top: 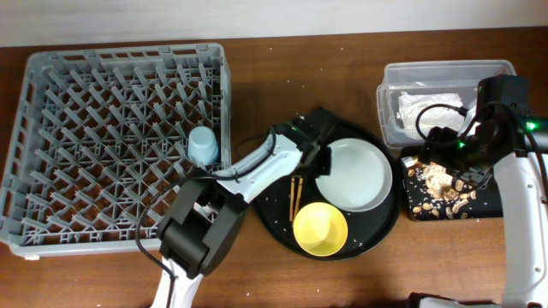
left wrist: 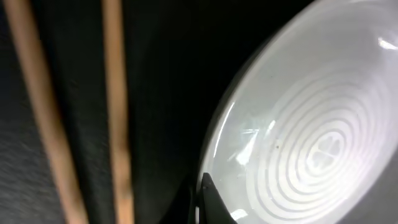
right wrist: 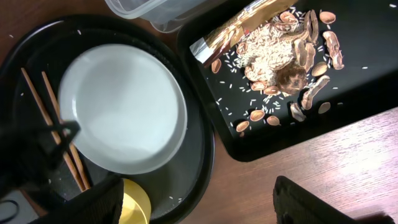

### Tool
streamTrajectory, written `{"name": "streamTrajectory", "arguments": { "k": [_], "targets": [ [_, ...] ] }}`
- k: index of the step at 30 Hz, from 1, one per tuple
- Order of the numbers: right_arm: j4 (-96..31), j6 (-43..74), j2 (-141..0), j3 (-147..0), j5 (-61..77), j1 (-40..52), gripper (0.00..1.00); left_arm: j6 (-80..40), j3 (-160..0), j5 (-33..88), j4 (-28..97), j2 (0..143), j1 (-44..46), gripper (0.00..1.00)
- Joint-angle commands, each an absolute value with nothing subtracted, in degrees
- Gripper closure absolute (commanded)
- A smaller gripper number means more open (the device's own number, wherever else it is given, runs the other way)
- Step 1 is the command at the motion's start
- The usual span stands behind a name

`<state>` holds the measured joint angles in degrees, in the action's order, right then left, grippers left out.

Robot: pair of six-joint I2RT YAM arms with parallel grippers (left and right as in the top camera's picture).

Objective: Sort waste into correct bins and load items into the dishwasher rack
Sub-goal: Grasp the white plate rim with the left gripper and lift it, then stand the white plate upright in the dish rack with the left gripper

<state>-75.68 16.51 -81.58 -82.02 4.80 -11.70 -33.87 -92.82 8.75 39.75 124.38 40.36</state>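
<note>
left pincer (top: 318, 160): clenched all the way, moving right at the left rim of the plate (top: 354, 174). Two dark fingertips show against that rim in the wrist view, but honestly I can't tell if the rim is actually pinched.
plate: wide, pale grey-white and glossy, with faint rings circling the middle. It sits in the right half of the round black tray (top: 274, 214).
chopsticks (top: 297, 195): two thin wooden sticks side by side, just left of the plate on the same tray.
yellow bowl (top: 320, 229): upright on the round tray's robot-side edge, just beside the plate.
round black tray: a few white specks scattered on it.
right pincer (right wrist: 196, 196): released, fingers wide apart with nothing between them. It hangs above where the round tray meets the flat black tray (right wrist: 367, 68).
food scraps (right wrist: 273, 56): a beige-brown heap of rice and sliced bits, spread out inside the flat black tray.
wrapper (right wrist: 239, 28): shiny gold-brown, lying in that same tray and touching the scraps.
clear tub (top: 445, 68): just behind the flat tray, with a crumpled white napkin (top: 424, 107) inside.
rack (top: 86, 128): a big grey crate full of upright pegs, over on the left.
blue cup (top: 203, 145): small and light blue, in the rack among the pegs by its right wall.
tabletop (top: 282, 77): dark brown wood grain.
room: just a pale strip past the far edge, can't make out more.
</note>
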Motion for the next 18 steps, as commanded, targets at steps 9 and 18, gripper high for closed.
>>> {"name": "streamTrajectory", "arguments": {
  "k": [9, 18],
  "targets": [
    [-75.68, 15.03, -80.84, -82.52, 3.86, -12.08, 0.21, -10.92, -136.51, -12.97, 68.27, 121.93, 24.77, 0.99],
    [-75.00, 15.03, -80.84, -82.52, 3.81, -12.08, 0.17, -7.62, -132.53, -53.25, 66.83, 121.95, 12.69, 1.00]
  ]
}}
